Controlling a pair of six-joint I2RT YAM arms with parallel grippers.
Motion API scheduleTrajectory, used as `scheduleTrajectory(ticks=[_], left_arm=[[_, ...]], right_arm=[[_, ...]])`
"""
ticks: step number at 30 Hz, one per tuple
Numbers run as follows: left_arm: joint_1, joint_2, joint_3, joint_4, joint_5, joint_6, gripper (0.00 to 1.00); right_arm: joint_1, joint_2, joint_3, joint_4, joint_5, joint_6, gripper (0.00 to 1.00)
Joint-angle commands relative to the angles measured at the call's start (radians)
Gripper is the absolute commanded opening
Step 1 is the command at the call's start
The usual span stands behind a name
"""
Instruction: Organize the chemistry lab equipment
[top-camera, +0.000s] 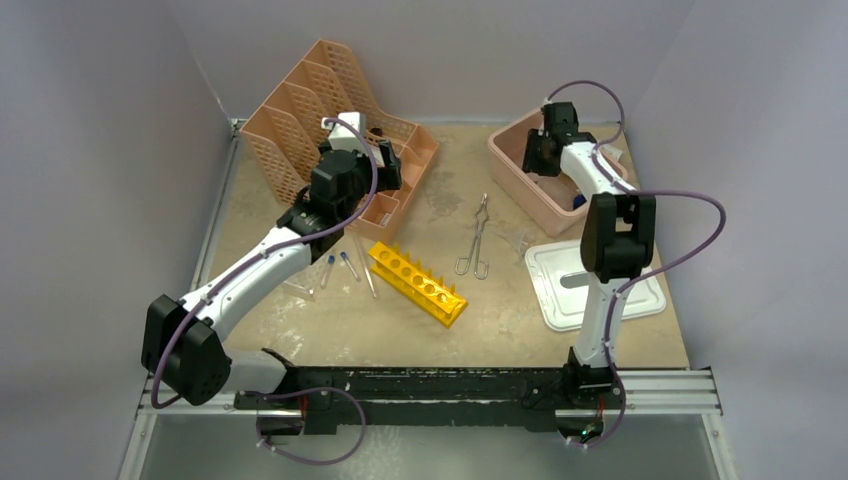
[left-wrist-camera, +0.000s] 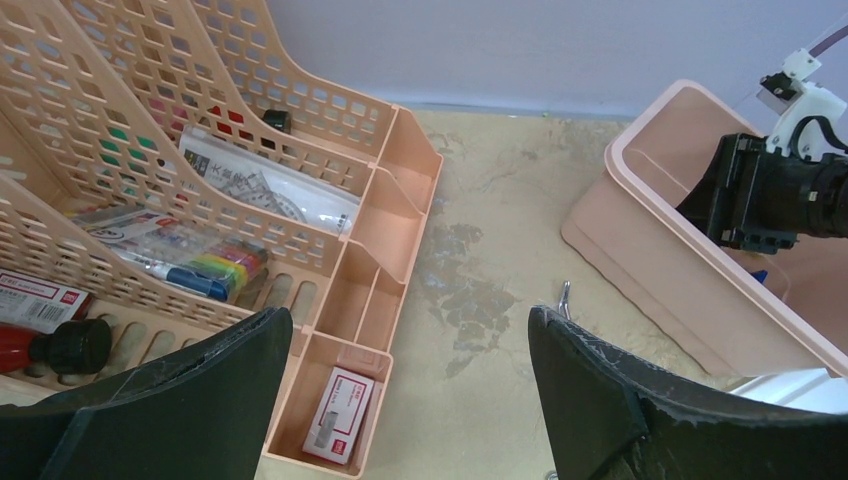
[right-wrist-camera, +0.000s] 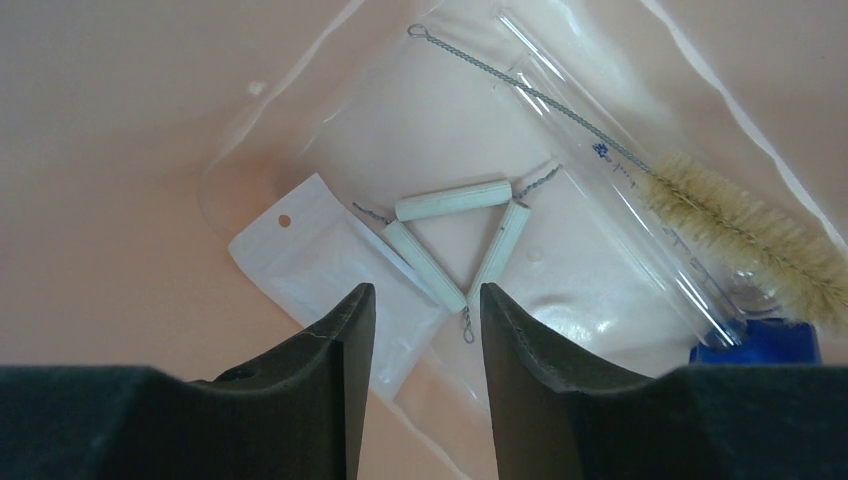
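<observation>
Since the right gripper (right-wrist-camera: 425, 300) hangs in the pink tub (top-camera: 515, 185) with jaws parted and nothing between them, above a clay triangle (right-wrist-camera: 455, 240), brush (right-wrist-camera: 745, 225), glass tube (right-wrist-camera: 620, 200) and blue piece (right-wrist-camera: 755, 342), the likely next pick is the clay triangle. The metal tongs (top-camera: 478, 240) lie on the table left of and nearer than that gripper, long axis roughly near-to-far, marginally closer to the right arm. The left gripper (left-wrist-camera: 408, 320), spread wide and empty, hovers by the peach organizer (top-camera: 300, 120), with the yellow rack (top-camera: 417, 283) and blue-capped tubes (top-camera: 345, 265) nearer it; packet printing is unreadable.

The beige table (top-camera: 330, 325) carries a mesh organizer (top-camera: 290, 120), a pink tub (top-camera: 512, 168), a white lid (top-camera: 565, 300), a yellow rack (top-camera: 417, 283), tongs (top-camera: 477, 240) and blue-capped tubes (top-camera: 348, 265).
</observation>
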Motion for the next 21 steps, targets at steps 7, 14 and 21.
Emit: scheduleTrajectory(ticks=[7, 14, 21], left_arm=[[0.001, -0.006, 0.027, 0.046, 0.022, 0.003, 0.87], [0.001, -0.022, 0.003, 0.059, 0.016, -0.027, 0.87], [0.001, -0.036, -0.007, 0.052, 0.009, -0.032, 0.87]], right_arm=[[0.024, -0.228, 0.054, -0.024, 0.050, 0.007, 0.46], [0.188, -0.301, -0.011, 0.052, 0.170, -0.001, 0.46], [0.272, -0.239, -0.094, 0.106, 0.195, 0.067, 0.46]])
